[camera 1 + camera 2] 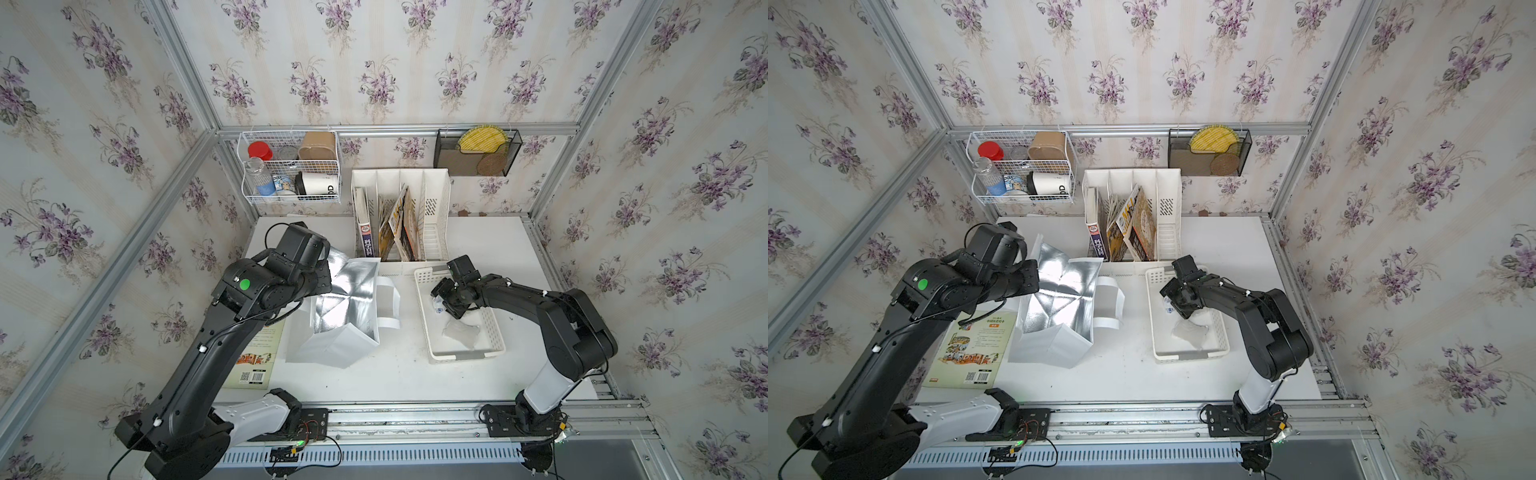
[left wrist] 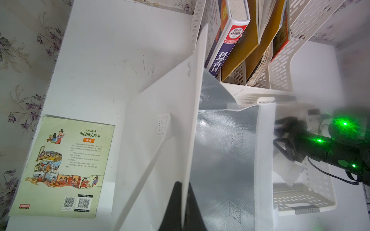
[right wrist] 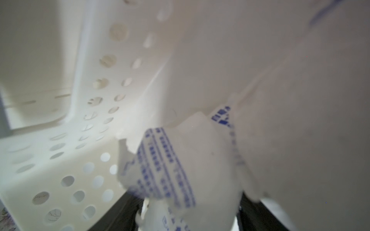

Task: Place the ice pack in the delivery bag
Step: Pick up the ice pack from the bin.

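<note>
The delivery bag (image 1: 345, 299) (image 1: 1059, 299) stands open left of centre in both top views, white outside with silver foil inside. My left gripper (image 2: 185, 183) is shut on the bag's left wall (image 2: 226, 160), one finger on each side of it. The ice pack (image 3: 180, 160), a white pouch with blue print, lies in the white perforated basket (image 1: 465, 355) (image 1: 1187, 355). My right gripper (image 3: 190, 208) reaches down into the basket's far end, its dark fingers (image 3: 124, 212) closing in on both sides of the pack. In a top view the pack (image 1: 438, 305) shows just under that gripper (image 1: 446, 303).
A second pale crumpled pouch (image 1: 459, 332) lies in the basket's middle. A white file rack with books (image 1: 399, 216) stands right behind the bag and basket. A picture book (image 1: 257, 357) lies flat under the left arm. A wire basket (image 1: 291, 166) and a black mesh holder (image 1: 478, 151) hang on the back wall.
</note>
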Motion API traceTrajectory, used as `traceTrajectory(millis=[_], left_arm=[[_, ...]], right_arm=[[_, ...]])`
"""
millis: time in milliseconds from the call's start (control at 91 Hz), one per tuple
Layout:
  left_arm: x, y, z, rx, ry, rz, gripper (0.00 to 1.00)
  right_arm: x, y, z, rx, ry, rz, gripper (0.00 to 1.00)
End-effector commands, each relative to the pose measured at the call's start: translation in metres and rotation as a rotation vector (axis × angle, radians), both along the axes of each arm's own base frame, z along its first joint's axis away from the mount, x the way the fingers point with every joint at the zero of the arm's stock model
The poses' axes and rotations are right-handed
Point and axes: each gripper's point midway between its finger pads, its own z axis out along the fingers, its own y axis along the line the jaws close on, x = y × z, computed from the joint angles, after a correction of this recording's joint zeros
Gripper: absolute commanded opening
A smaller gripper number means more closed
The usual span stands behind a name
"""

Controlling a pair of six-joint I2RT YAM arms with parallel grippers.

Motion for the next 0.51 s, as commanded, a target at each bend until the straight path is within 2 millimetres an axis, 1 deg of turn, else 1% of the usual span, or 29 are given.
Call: traceTrajectory(millis=[0,176,253,297,363,396,418,451,494], left_arm=[[-0.001,-0.001,0.000,-0.010,0.004,0.000,0.00],[-0.002,-0.001,-0.001,-0.013,0.012,0.005,0.00],[-0.001,-0.001,0.001,-0.016,0.006,0.010,0.00],[-0.001,-0.001,0.001,-0.018,0.005,0.011,0.00],[-0.001,-0.002,0.001,-0.021,0.006,0.011,0.00],[-0.001,-0.002,0.001,-0.022,0.007,0.010,0.00],[-0.001,-0.002,0.001,-0.022,0.006,0.010,0.00],[-0.001,-0.003,0.002,-0.024,0.006,0.007,0.00],[0.000,-0.003,0.001,-0.027,0.007,0.005,0.00]], right_arm=[[-0.003,-0.005,-0.010,-0.022,0.018,-0.015,0.69],[-0.005,-0.009,-0.011,-0.030,0.009,-0.024,0.61],[-0.005,-0.011,-0.008,-0.038,0.001,-0.022,0.52],[-0.005,-0.012,-0.006,-0.044,-0.006,-0.023,0.50],[-0.004,-0.012,-0.002,-0.047,-0.017,-0.018,0.42],[-0.004,-0.013,0.000,-0.046,-0.022,-0.013,0.41],[-0.004,-0.012,0.001,-0.045,-0.025,-0.009,0.38],[-0.004,-0.011,0.006,-0.041,-0.038,-0.002,0.37],[-0.004,-0.011,0.011,-0.036,-0.049,0.009,0.32]])
